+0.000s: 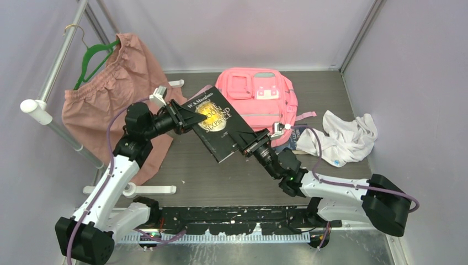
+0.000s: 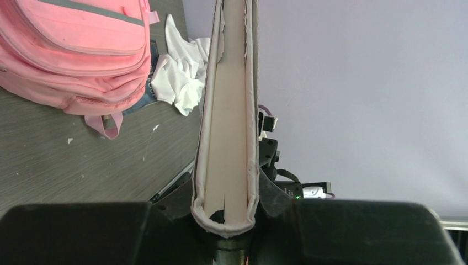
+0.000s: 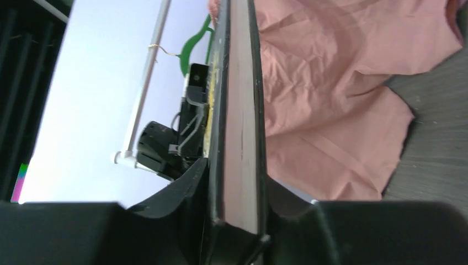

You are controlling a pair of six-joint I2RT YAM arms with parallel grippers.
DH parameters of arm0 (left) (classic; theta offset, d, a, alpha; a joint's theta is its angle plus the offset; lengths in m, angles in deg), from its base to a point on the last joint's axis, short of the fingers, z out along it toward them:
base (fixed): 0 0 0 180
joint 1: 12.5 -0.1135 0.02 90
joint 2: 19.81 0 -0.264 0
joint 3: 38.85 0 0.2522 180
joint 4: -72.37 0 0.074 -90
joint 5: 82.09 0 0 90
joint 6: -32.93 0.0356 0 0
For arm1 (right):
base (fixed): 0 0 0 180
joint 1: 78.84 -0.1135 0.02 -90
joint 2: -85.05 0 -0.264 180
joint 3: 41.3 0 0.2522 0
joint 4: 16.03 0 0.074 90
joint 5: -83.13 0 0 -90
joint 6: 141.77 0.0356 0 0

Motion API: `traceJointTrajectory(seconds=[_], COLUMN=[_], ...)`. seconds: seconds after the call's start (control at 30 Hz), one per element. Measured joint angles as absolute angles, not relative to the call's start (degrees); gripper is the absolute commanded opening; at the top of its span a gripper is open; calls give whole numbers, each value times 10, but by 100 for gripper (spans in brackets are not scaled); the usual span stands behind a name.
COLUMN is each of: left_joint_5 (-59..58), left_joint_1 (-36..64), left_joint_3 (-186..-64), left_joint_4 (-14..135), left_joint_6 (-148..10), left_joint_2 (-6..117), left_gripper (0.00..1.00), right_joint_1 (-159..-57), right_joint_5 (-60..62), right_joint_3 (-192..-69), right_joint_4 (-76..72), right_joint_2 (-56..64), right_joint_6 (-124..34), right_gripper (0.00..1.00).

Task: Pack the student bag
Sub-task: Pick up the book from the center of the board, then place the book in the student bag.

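A black book (image 1: 217,122) with gold cover lettering hangs in the air between both arms, in front of the bright pink student bag (image 1: 259,99), which lies flat at the back of the table. My left gripper (image 1: 189,117) is shut on the book's left edge; its pages (image 2: 227,138) show edge-on in the left wrist view. My right gripper (image 1: 246,142) is shut on the book's lower right corner; the book's page edge (image 3: 241,127) runs down the middle of the right wrist view. The bag also shows in the left wrist view (image 2: 72,49).
A dusty-pink garment (image 1: 110,99) hangs from a green hanger (image 1: 94,58) on a white rail (image 1: 52,118) at the left. A white cloth (image 1: 345,138) lies crumpled right of the bag, with a dark item (image 1: 292,141) beside it.
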State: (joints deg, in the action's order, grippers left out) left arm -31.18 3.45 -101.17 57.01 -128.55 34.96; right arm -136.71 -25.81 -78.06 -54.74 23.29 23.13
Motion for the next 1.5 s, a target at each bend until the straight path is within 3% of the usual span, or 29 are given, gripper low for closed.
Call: traceJointTrajectory(seconds=[0.13, 0.3, 0.4, 0.57, 0.6, 0.77, 0.9, 1.17, 1.5], left_joint_5=[-312, -307, -307, -323, -325, -338, -320, -173, 7], left_joint_1=[28, 26, 26, 34, 36, 37, 46, 156, 309], left_joint_3=[-1004, -1004, -1004, -1004, -1004, -1019, -1071, -1246, -1315], left_joint_4=[595, 599, 598, 590, 587, 563, 484, 284, 193], left_joint_6=[-1289, -1287, -1287, -1285, -1282, -1270, -1204, -950, -790], left_joint_2=[349, 348, 348, 360, 363, 398, 429, 480, 593], left_gripper=[0, 3, 36, 80, 87, 99, 100, 100, 100], right_joint_1=[-1358, -1349, -1345, -1342, -1342, -1338, -1335, -1334, -1333], right_joint_5=[-242, -227, -223, -226, -229, -264, -313, -446, -548], right_joint_3=[-781, -781, -781, -773, -768, -732, -736, -837, -940], right_joint_4=[-610, -635, -628, -539, -517, -345, -154, 267, 569], right_joint_2=[199, 182, 187, 258, 277, 441, 601, 768, 743], right_joint_6=[278, 292, 292, 264, 259, 218, 183, 169, 189], right_gripper=[2, 1, 1, 1, 1, 1, 1, 1, 1])
